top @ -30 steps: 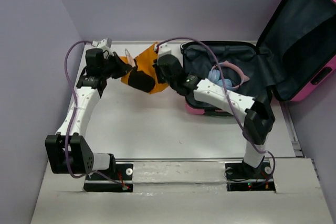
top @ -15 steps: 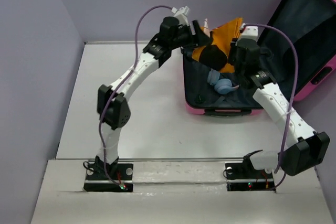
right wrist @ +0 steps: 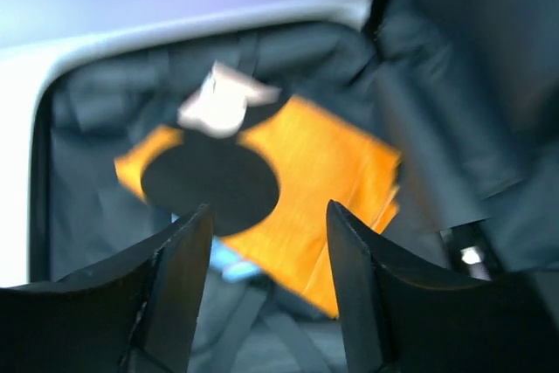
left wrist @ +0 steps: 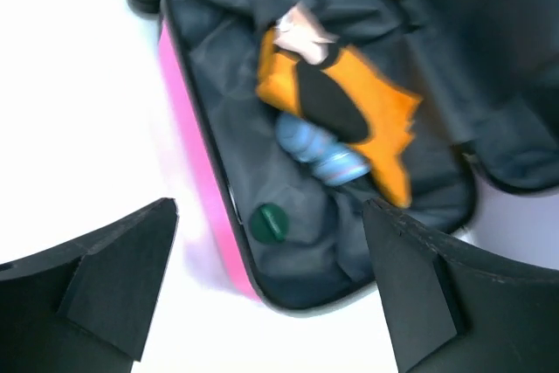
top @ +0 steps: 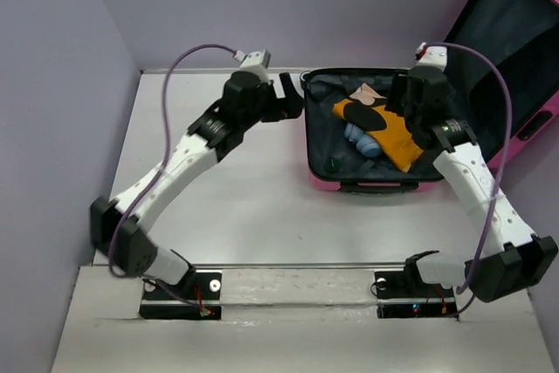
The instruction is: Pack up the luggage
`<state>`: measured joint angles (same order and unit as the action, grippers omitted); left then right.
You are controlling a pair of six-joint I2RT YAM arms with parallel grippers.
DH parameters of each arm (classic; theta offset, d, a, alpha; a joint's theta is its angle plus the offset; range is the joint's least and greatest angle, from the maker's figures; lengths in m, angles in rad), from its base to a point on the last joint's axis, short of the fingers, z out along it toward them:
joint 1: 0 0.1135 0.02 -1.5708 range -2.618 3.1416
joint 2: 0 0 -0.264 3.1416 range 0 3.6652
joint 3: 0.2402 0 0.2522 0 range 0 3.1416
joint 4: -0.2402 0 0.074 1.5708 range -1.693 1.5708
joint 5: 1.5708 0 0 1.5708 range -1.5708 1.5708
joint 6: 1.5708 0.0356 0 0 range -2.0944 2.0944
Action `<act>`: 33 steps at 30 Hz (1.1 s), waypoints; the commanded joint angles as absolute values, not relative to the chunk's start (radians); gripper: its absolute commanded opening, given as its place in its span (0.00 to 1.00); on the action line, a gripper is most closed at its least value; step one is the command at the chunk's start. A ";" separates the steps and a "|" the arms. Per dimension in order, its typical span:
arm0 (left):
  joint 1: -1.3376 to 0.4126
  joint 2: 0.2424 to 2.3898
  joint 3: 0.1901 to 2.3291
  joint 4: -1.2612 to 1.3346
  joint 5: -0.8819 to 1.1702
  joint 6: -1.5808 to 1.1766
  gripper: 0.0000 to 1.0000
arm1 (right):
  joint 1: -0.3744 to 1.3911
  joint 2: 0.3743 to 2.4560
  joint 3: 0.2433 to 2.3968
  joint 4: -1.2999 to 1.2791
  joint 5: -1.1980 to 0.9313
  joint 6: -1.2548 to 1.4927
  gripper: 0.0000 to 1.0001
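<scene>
I see the luggage (top: 507, 50) open at the table's (top: 227, 207) far right, my left gripper (left wrist: 271, 207) wide and empty over its left rim, my right gripper (right wrist: 268, 209) parted, empty, above the orange cloth (top: 384, 124) inside.

We count one hot-pink hard-shell suitcase (top: 367, 186). Within it: one orange cloth with a black oval patch (top: 390, 134), one pale-blue ribbed object (top: 360, 139), one dark-green round disc (left wrist: 268, 223). Two black two-finger grippers: left gripper (left wrist: 268, 207), right gripper (right wrist: 268, 209).
</scene>
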<state>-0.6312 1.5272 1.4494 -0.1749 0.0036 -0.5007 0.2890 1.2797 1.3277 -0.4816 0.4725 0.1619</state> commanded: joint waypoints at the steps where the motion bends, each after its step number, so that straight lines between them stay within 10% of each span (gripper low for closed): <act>1: -0.707 1.199 1.119 0.053 -0.055 -0.511 0.99 | 0.259 1.169 1.477 -0.520 0.698 0.115 0.58; 10: -0.854 0.864 0.778 0.022 -0.060 -0.503 0.99 | -0.116 1.187 1.603 -0.531 0.848 0.012 0.78; 22: -0.864 0.752 0.666 0.043 0.069 -0.497 0.99 | -0.219 1.413 1.838 -0.525 1.005 -0.150 0.78; 29: -0.867 0.726 0.640 0.061 0.110 -0.505 0.99 | -0.279 1.460 1.835 -0.479 1.005 -0.186 0.71; 33: -0.868 0.730 0.623 0.069 0.110 -0.509 0.99 | -0.279 1.500 1.841 -0.428 0.973 -0.198 0.33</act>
<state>-0.8585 0.7437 0.6449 0.0059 0.0811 -0.5076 -0.2729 1.4723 1.7943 -0.5079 0.9730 -0.1577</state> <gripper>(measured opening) 0.990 0.530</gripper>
